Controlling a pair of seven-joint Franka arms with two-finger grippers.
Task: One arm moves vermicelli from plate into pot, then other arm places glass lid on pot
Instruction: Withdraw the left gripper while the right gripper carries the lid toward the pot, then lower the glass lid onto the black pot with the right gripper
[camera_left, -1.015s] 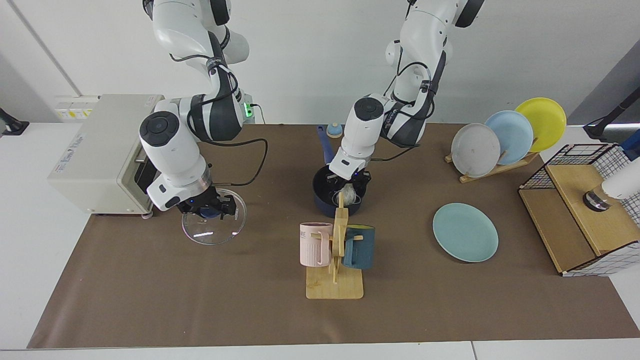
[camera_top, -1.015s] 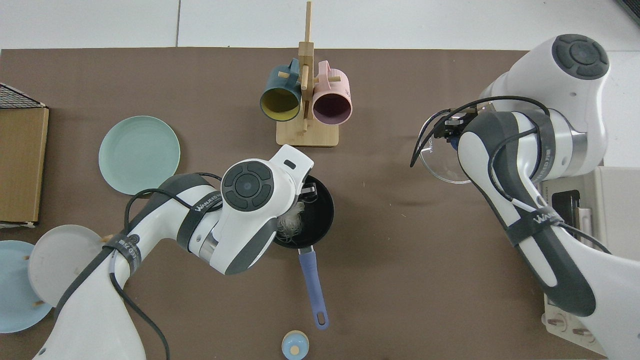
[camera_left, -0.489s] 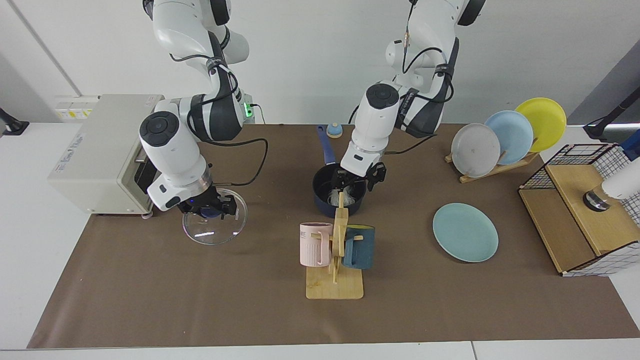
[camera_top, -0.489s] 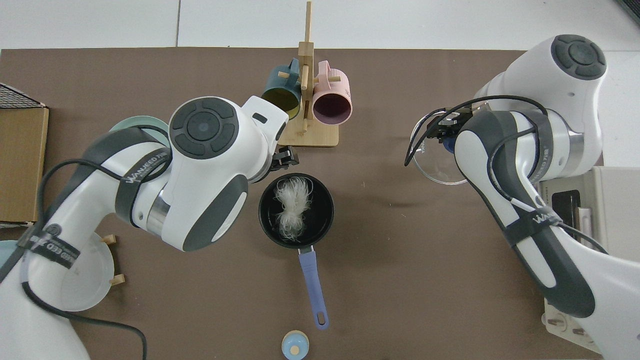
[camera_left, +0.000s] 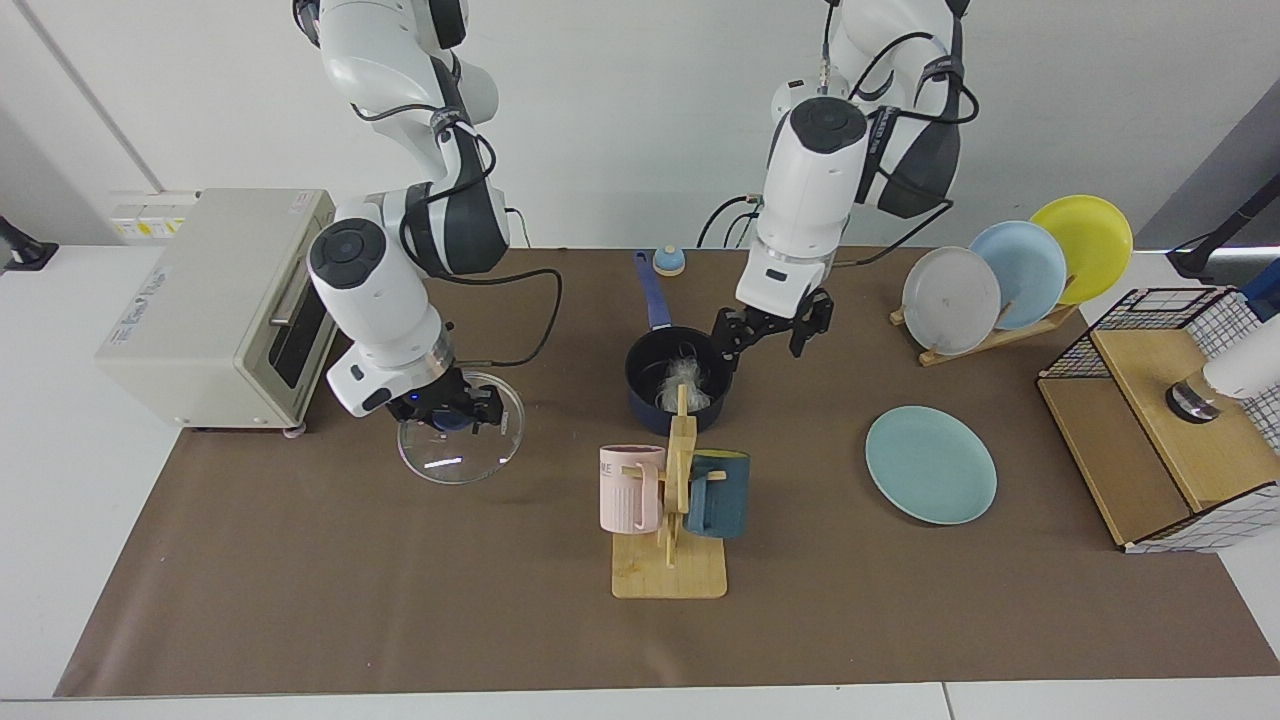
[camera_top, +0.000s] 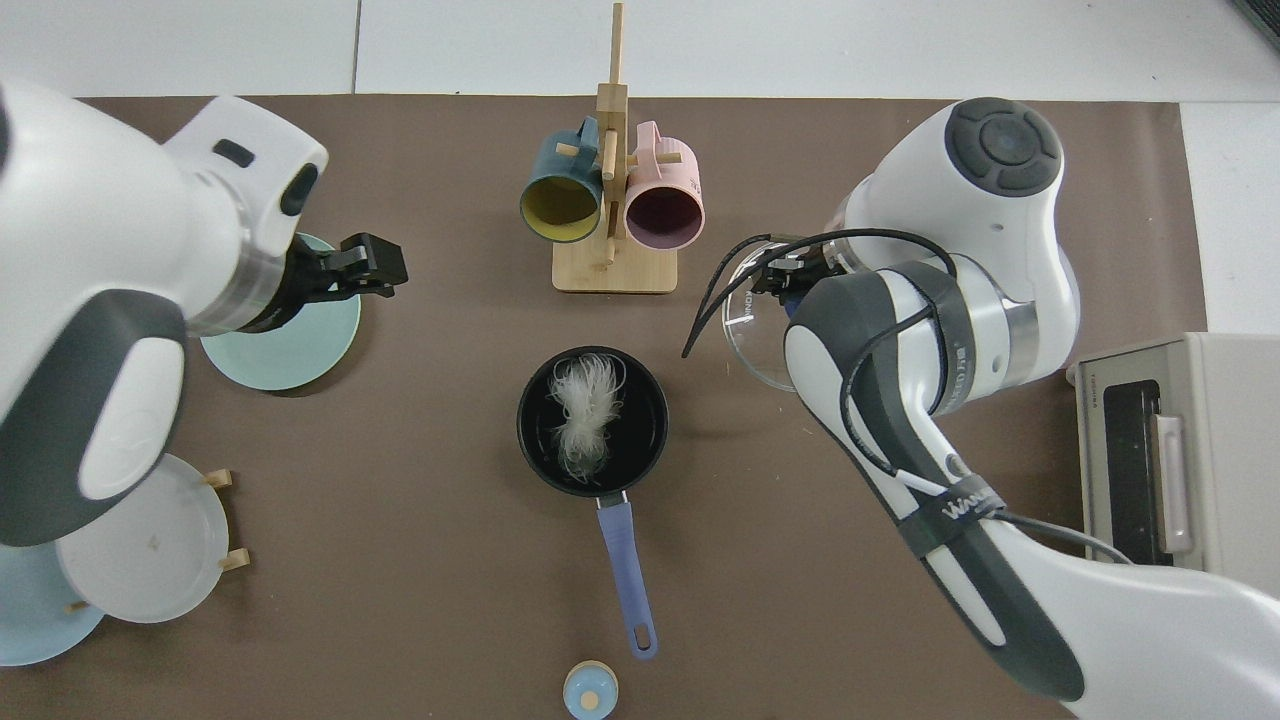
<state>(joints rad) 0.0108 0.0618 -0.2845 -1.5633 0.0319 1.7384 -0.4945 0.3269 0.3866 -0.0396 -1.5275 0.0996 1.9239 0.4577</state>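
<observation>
With the vermicelli (camera_top: 585, 412) lying in the pot (camera_top: 650, 420) mid-table and the empty left gripper (camera_left: 772, 331) spread open above, the right gripper (camera_left: 447, 412), clamped on the glass lid's (camera_left: 462, 448) knob, may set it crooked on stray strands.

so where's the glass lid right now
In the facing view the glass lid hangs in the right claw at the left, between toaster oven and pot.
</observation>
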